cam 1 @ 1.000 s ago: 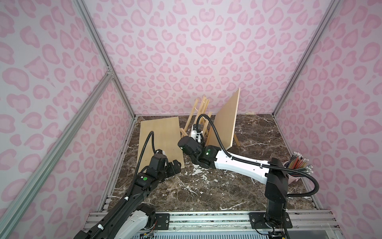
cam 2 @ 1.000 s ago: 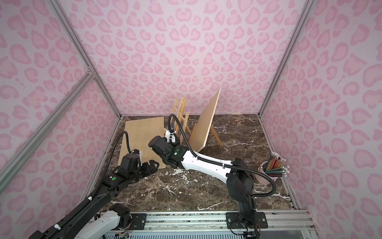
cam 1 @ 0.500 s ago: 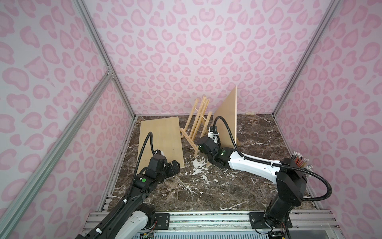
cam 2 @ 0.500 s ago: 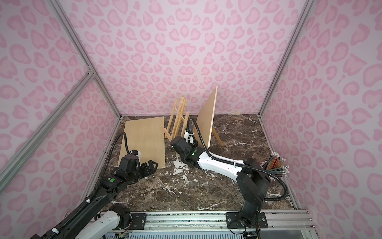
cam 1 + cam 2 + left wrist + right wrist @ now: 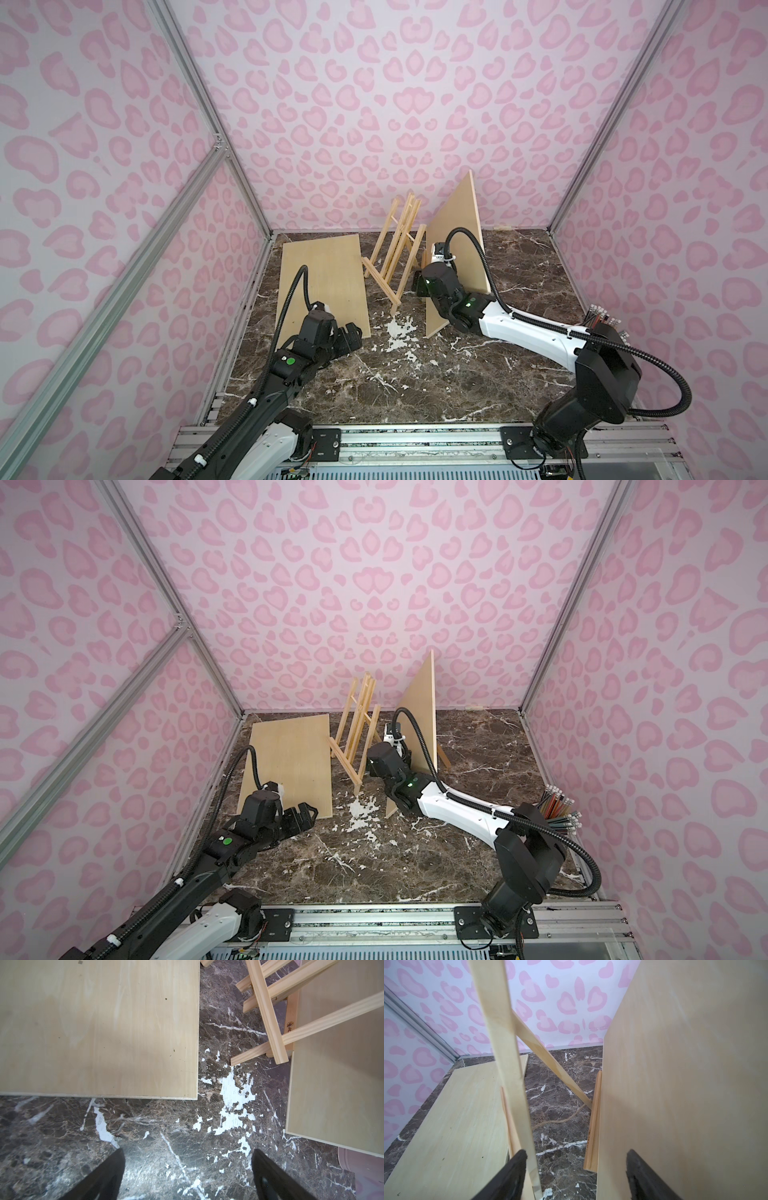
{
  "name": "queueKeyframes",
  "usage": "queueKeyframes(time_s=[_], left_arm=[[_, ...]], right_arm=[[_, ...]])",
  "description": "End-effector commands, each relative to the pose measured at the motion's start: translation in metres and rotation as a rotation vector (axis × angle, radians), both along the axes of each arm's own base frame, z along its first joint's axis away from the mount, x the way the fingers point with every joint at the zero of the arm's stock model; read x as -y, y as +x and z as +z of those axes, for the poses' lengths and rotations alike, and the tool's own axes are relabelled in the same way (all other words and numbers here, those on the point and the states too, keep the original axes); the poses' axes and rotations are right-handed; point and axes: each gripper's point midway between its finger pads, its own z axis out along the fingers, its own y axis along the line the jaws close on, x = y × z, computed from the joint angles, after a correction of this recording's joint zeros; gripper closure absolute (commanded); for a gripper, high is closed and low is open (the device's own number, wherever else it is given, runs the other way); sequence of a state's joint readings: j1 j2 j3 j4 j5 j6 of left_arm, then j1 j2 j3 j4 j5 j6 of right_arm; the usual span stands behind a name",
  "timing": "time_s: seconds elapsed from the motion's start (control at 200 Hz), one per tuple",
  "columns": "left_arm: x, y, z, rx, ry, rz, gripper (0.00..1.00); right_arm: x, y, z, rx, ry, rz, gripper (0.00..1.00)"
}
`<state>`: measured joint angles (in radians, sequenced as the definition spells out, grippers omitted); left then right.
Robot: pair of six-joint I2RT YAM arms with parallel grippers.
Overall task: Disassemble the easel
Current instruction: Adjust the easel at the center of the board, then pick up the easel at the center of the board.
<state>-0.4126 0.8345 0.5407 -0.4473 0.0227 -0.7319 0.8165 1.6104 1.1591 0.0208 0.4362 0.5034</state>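
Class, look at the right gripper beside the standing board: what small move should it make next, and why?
Probably edge the right gripper sideways onto the easel's near leg and close. Its jaws are open and empty between the easel and that board, which stands on edge, while the other board already lies flat.
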Motion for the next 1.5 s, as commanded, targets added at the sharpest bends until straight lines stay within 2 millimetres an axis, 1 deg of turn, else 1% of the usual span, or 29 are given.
queueKeyframes(time_s=[0.0,0.155,0.275,0.45,0.535,0.785,0.845,0.97,1.11,1.255,1.375,1.495], left_arm=[[0.002,0.002,0.001,0.011,-0.005,-0.007,0.04],[0.002,0.002,0.0,0.006,-0.003,-0.009,0.04],[0.003,0.002,0.0,0.009,-0.005,-0.011,0.04],[0.003,0.002,0.001,0.009,-0.006,-0.014,0.04],[0.003,0.002,0.0,0.009,-0.005,-0.015,0.04],[0.003,0.002,0.0,0.009,-0.004,-0.016,0.04],[0.003,0.002,0.001,0.01,-0.006,-0.017,0.04],[0.003,0.002,0.0,0.008,-0.005,-0.018,0.04],[0.004,0.003,-0.001,0.007,-0.003,-0.019,0.04],[0.004,0.003,-0.002,0.003,0.0,-0.019,0.04],[0.003,0.003,-0.002,0.003,0.001,-0.019,0.04],[0.004,0.003,-0.002,0.004,0.001,-0.02,0.04]], right_arm=[[-0.016,0.0,0.01,0.03,0.044,0.072,0.23],[-0.032,0.005,0.011,0.029,0.09,0.084,0.24],[-0.04,0.014,0.01,0.027,0.111,0.063,0.25],[-0.044,0.029,0.008,0.04,0.115,0.025,0.27],[-0.039,0.037,0.004,0.037,0.12,-0.013,0.29],[-0.044,0.048,0.003,0.073,0.126,0.02,0.36],[-0.045,0.05,0.004,0.081,0.127,0.03,0.4],[-0.049,0.051,0.005,0.096,0.134,0.051,0.5],[-0.05,0.051,0.008,0.112,0.139,0.067,0.67],[-0.052,0.052,0.021,0.145,0.135,0.082,0.82],[-0.054,0.05,0.031,0.166,0.122,0.109,0.92],[-0.056,0.045,0.047,0.196,0.141,0.146,1.0]])
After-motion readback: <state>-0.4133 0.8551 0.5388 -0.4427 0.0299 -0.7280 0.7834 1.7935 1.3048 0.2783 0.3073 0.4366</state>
